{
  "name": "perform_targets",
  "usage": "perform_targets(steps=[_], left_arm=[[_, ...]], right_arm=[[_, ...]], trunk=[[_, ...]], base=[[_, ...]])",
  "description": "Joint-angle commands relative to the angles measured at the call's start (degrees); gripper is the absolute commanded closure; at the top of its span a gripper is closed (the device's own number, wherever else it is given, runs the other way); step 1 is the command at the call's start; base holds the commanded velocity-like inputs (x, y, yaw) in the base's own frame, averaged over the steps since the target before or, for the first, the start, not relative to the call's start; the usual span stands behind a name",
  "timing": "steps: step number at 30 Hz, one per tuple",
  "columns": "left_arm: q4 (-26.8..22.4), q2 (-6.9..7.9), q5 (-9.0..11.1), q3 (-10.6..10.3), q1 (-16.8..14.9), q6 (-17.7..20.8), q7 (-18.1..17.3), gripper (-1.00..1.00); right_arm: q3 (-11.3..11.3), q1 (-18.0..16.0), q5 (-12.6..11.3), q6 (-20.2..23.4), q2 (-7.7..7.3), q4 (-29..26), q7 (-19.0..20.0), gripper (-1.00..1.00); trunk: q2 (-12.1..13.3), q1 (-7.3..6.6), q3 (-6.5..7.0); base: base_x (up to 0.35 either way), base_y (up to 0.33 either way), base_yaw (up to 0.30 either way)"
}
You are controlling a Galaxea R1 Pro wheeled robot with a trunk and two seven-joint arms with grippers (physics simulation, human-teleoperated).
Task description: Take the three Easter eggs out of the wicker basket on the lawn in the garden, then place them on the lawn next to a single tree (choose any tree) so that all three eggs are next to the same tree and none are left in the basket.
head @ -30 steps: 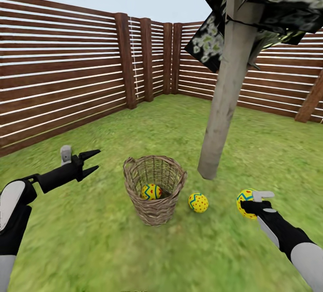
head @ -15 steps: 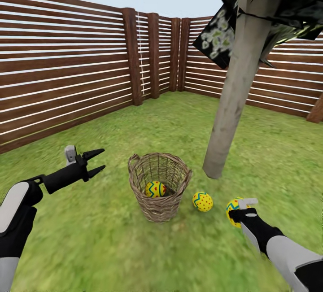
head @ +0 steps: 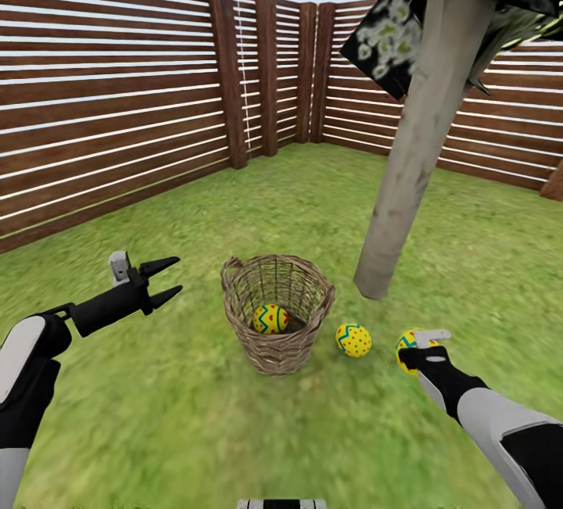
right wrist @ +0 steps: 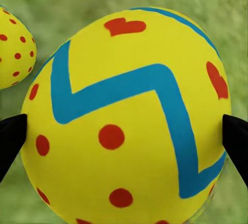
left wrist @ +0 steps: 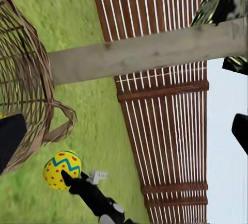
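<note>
The right gripper [head: 413, 346] is holding a yellow egg [head: 407, 338] between its two fingers, closed onto the egg's sides as the right wrist view shows, and it is keeping the egg low over the grass [head: 234, 431], close to the foot of the pale tree trunk [head: 407, 165]. Compared with a second ago the hand with its egg is sitting slightly higher in the picture and a little nearer the second egg [head: 353, 339], which is lying on the lawn between the basket [head: 275, 321] and the held one; part of that shift is the head camera turning, since the fence [head: 109, 102] and the trunk have slid across the picture too. So the held egg is probably still at the spot where it was gripped, though whether it is touching the grass cannot be told. The third egg [head: 270, 318] is resting inside the basket, where it lay a second ago, so the task is roughly a third settled, with one egg in the grip and one not yet fetched. The left gripper [head: 160, 281] is hovering over the grass to the left of the basket, its fingers spread apart and holding nothing, much as before, well placed to reach in for the last egg.
</note>
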Motion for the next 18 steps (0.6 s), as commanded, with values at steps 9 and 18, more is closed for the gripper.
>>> perform_targets(steps=[9, 18], left_arm=[[0.0, 1.94, 2.7, -0.3, 0.0, 0.3, 0.5, -1.00], [0.0, 1.92, 2.6, -0.4, 0.0, 0.2, 0.5, -1.00]], right_arm=[[0.5, 0.3, -0.5, -2.0, 0.03, -0.1, -0.3, 1.00], [0.5, 0.3, -0.6, -2.0, -0.04, -0.2, -0.2, 1.00]], trunk=[[-0.1, 0.22, -2.05], [-0.3, 0.45, -4.04]], base=[[0.000, 0.000, 0.000], [0.016, 0.000, 0.000]])
